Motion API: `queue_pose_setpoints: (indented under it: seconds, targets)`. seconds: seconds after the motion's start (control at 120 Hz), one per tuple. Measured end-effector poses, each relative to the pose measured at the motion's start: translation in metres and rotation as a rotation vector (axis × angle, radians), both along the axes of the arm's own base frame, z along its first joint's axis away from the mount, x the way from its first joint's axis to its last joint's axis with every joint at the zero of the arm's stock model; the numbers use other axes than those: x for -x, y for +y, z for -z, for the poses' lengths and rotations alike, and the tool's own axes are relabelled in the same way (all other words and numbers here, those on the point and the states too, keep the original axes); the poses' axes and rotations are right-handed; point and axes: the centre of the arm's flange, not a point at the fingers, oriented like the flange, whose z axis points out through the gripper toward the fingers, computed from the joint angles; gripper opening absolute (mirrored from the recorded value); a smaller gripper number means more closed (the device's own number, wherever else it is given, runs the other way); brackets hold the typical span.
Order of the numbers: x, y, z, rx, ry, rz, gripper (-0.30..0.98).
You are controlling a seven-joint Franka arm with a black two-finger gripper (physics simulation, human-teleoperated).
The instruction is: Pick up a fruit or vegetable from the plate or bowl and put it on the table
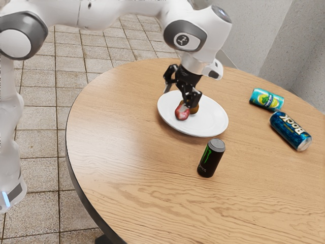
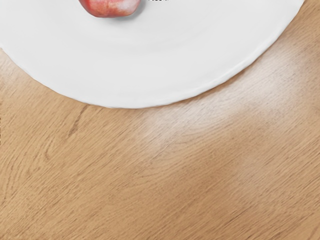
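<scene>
The gripper [image 1: 176, 98] stands wide, holding nothing, above the plate [image 1: 213, 123]. Just beside one fingertip, on the plate, sits the red fruit [image 1: 181, 113], a brown one [image 1: 194, 109] close by; I can't tell if the fingertip touches either. Farther out on the table [image 1: 132, 152] is a black can [image 1: 210, 158]. This looks like lining up the grasp: next, centre the fingers around one fruit, lower, then close

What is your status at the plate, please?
Hand open, low over plate. Red fruit on plate, not gripped. Orange-brown item close beside it, might crowd the grasp.
</scene>
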Motion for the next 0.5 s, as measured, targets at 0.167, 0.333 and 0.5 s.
queue_pose_setpoints:
  seconds: [0.167,0.333,0.5]
  targets:
    - [-0.015,0.077,0.025,0.006,-0.004,-0.261,0.69]
    - [-0.027,0.117,0.049,0.017,-0.029,-0.405,0.69]
    - [-0.035,0.087,0.045,0.021,-0.08,-0.4,0.69]
